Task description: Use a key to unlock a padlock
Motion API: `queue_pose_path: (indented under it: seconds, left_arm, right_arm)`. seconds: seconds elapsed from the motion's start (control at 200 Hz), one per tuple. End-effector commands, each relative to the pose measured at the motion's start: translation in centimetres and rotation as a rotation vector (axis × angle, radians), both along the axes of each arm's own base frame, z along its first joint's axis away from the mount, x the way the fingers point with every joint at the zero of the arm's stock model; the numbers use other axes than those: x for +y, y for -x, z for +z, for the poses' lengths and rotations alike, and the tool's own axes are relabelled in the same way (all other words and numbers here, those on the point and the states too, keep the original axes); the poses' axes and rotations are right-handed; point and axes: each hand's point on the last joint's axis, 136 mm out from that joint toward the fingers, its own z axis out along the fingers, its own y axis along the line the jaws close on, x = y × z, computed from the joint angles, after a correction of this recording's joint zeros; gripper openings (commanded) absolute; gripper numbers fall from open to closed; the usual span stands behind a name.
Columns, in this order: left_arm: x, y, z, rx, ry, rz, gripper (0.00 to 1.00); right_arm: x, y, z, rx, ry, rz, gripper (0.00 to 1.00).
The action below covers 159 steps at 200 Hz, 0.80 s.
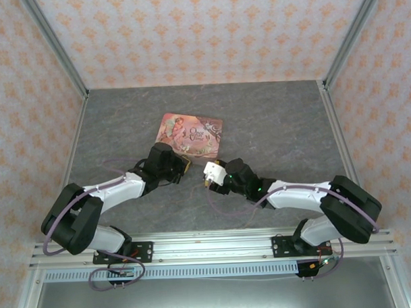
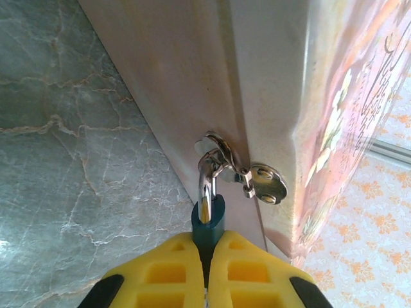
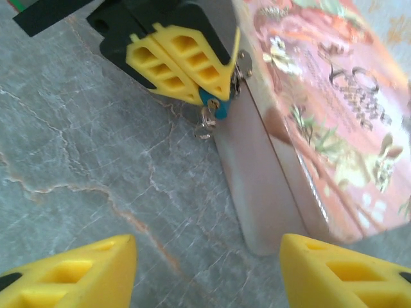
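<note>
my left claw [image 2: 207, 266] pinches the padlock [image 2: 207, 224] at the near side of the tin [image 2: 192, 77], my right claw [image 3: 205, 269] gapes wide and empty, so any tug could drag the tin.

The left arm [image 1: 119, 191] and right arm [image 1: 295, 195] wear white shells between bulky black joints. A thin purple cable [image 1: 44, 234] runs along each. A green light [image 1: 259, 188] glows on the right one. The fingers [image 2: 164, 273] are yellow plastic with hollow rectangular pockets.
</note>
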Motion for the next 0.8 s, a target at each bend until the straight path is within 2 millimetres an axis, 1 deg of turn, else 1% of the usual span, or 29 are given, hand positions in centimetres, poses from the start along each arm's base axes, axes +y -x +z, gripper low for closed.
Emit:
queue_pose_path:
  seconds: [0.0, 0.225, 0.43, 0.616, 0.791]
  left_arm:
    - [-0.5, -0.4, 2.0, -0.010, 0.044, -0.007, 0.00]
    - [-0.6, -0.4, 2.1, -0.005, 0.045, -0.013, 0.00]
    - [-0.7, -0.4, 2.0, 0.000, 0.046, -0.015, 0.00]
    - [-0.6, -0.4, 1.8, 0.005, 0.040, -0.013, 0.00]
    - [-0.6, -0.4, 1.7, 0.011, 0.041, -0.015, 0.00]
  right_arm:
    - [0.9, -1.4, 1.4, -0.190, 0.054, 0.020, 0.60]
    - [2.7, -2.2, 1.5, -0.221, 0.045, 0.034, 0.56]
    - [4.4, -2.7, 1.3, -0.195, 0.023, 0.050, 0.48]
    - [5.6, -2.7, 0.6, -0.184, 0.008, 0.046, 0.45]
    - [5.9, -3.1, 0.2, -0.177, -0.006, 0.025, 0.37]
